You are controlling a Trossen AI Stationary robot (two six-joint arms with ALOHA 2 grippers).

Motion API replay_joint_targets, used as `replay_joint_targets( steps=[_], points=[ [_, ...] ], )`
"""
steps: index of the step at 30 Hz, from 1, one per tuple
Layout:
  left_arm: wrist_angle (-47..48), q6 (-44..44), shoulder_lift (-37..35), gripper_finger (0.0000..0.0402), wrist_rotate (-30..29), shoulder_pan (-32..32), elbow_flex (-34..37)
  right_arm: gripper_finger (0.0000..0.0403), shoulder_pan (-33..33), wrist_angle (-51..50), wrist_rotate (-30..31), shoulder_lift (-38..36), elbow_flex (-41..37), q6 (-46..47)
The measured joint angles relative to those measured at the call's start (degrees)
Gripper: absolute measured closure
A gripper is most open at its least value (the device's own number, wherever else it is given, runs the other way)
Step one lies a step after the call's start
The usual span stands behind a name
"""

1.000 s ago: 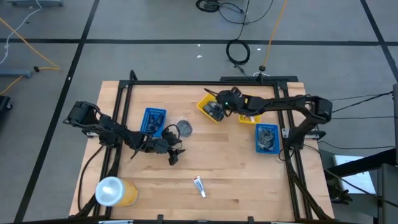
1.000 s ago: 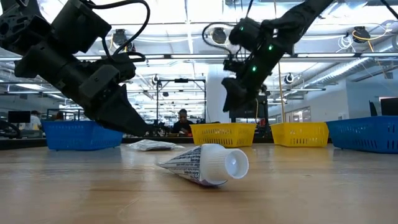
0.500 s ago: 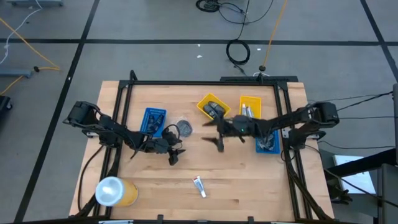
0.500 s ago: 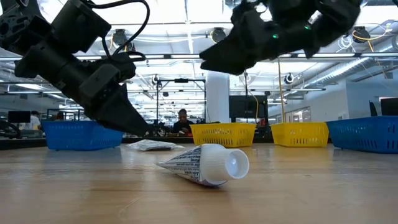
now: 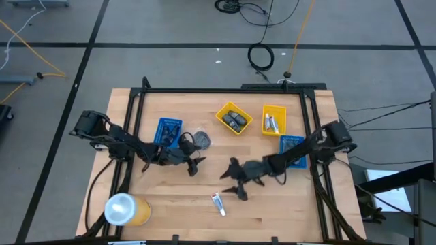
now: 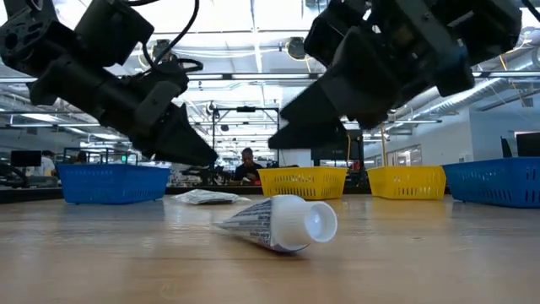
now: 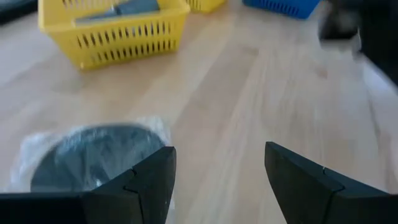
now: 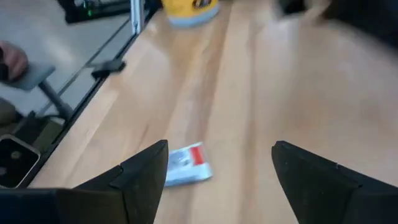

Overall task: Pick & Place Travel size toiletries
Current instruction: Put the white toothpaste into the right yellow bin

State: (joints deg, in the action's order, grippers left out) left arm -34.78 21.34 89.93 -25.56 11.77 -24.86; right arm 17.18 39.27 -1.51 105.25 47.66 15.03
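High view shows the right claw (image 5: 235, 180) spread open and empty above the middle of the counter (image 5: 272, 211), just far of a small silvery-white tube (image 5: 218, 203) that lies alone on the wood near the front edge. The right wrist view has that tube (image 8: 185, 166) between the two dark fingers (image 8: 140, 180) but ahead of their tips, not yet enclosed. The left claw (image 5: 193, 165) hangs open to the left of centre, next to a flat grey disc (image 5: 201, 140) in clear wrap, which its wrist view shows just before its fingers. Beyond stand a yellow tray (image 5: 234, 118) with dark bottles, a second yellow tray (image 5: 274, 120) with tubes, and two blue trays (image 5: 167, 131). The tube is round and slim, so a descent slightly off its axis would likely roll it away or pinch only the cap. The two claws are also near each other, so a sweep by either could bring them into contact.
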Motion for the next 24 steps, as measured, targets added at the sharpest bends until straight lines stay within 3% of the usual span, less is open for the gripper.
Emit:
replay_joint_targets(
  steps=[7, 15, 19, 24],
  points=[
    [-1.5, -1.5, 0.0, 0.0158, 0.0, -0.9, 0.0, 0.0126, 6.9, -9.6, 4.3, 9.0, 11.6, -1.6],
    [0.9, 0.4, 0.0, 0.0158, 2.6, 1.2, 0.0, 0.0126, 8.1, -13.8, 4.9, 15.7, 19.3, -0.6],
    [1.3, 0.2, 0.0, 0.0158, 2.6, 2.8, 0.0, 0.0129, 8.2, -21.4, 6.6, 13.2, 19.5, -1.1],
    [1.3, 0.3, 0.0, 0.0158, 2.6, 3.6, 0.0, 0.0141, 10.3, -40.5, 18.4, 6.0, 19.4, -6.7]
  ],
)
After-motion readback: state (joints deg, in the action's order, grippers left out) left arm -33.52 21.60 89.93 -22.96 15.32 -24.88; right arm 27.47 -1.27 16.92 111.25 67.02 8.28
